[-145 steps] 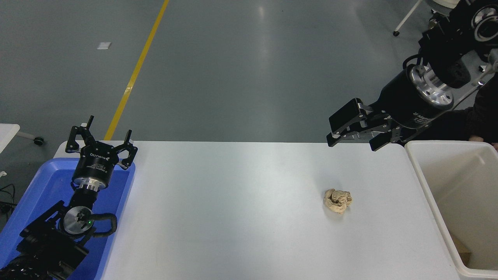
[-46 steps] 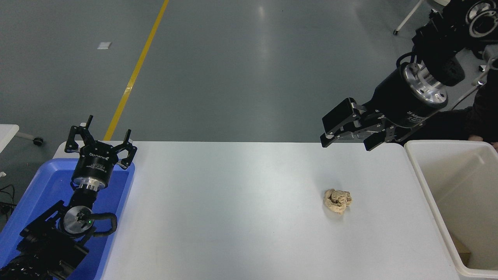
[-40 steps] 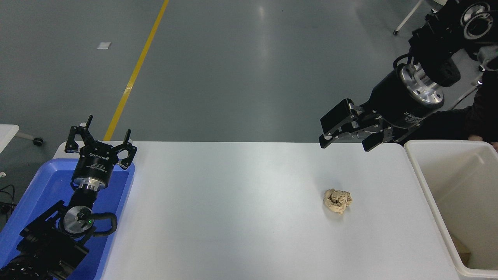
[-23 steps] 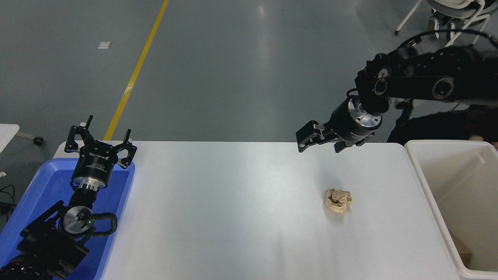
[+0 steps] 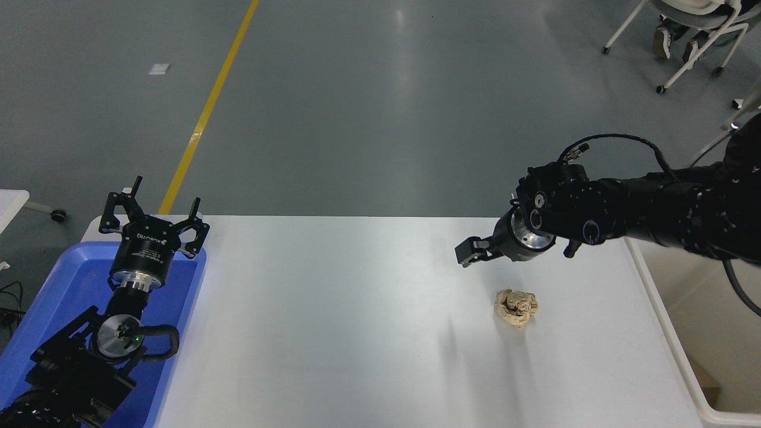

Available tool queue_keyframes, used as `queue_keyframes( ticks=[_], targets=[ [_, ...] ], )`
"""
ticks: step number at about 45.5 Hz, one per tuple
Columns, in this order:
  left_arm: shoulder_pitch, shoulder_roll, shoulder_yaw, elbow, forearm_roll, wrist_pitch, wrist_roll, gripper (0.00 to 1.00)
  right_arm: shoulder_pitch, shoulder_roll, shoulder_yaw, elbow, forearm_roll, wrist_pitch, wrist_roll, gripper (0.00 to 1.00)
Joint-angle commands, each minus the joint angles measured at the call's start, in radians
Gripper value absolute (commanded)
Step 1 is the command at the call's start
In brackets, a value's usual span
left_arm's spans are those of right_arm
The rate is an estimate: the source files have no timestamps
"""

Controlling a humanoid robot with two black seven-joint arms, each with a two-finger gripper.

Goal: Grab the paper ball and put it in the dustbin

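The tan crumpled paper ball (image 5: 516, 307) lies on the white table (image 5: 333, 333), right of the middle. My right gripper (image 5: 483, 254) comes in from the right edge and hangs above the table, just behind and left of the ball, not touching it. It looks open: one finger (image 5: 467, 252) stands out to the left and the other is hidden behind the wrist. The off-white dustbin (image 5: 670, 333) stands at the table's right end, partly covered by my right arm. My left gripper (image 5: 153, 215) is parked open at the lower left.
A shallow blue tray (image 5: 59, 297) lies under my left arm at the table's left end. A brown scrap (image 5: 706, 383) lies inside the dustbin. A chair (image 5: 692, 35) stands on the floor at the top right.
My right arm has swung down and to the left from high above the table's far right corner. Its gripper now hangs low near the paper ball. The ball and the left arm have not moved.
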Motion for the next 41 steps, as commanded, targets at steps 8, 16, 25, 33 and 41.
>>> queue_keyframes(
  ticks=[8, 16, 25, 33, 41],
  targets=[
    [0.0, 0.0, 0.001, 0.0, 0.0, 0.0, 0.0, 1.0, -0.113, -0.012, 0.007, -0.048, -0.071, -0.007, 0.001, 1.0],
    [0.0, 0.0, 0.0, 0.0, 0.0, 0.0, 0.0, 1.0, -0.153, -0.009, 0.016, -0.065, -0.071, -0.027, 0.001, 1.0],
    [0.0, 0.0, 0.0, -0.001, 0.0, 0.0, 0.0, 1.0, -0.169, -0.012, 0.053, -0.077, -0.069, -0.067, 0.004, 0.99],
    [0.0, 0.0, 0.0, 0.0, 0.0, 0.0, 0.0, 1.0, -0.186, -0.011, 0.053, -0.085, -0.068, -0.092, 0.007, 0.72],
    [0.0, 0.0, 0.001, 0.0, 0.0, 0.0, 0.0, 1.0, -0.2, -0.008, 0.049, -0.091, -0.069, -0.101, 0.007, 0.35]
  ],
)
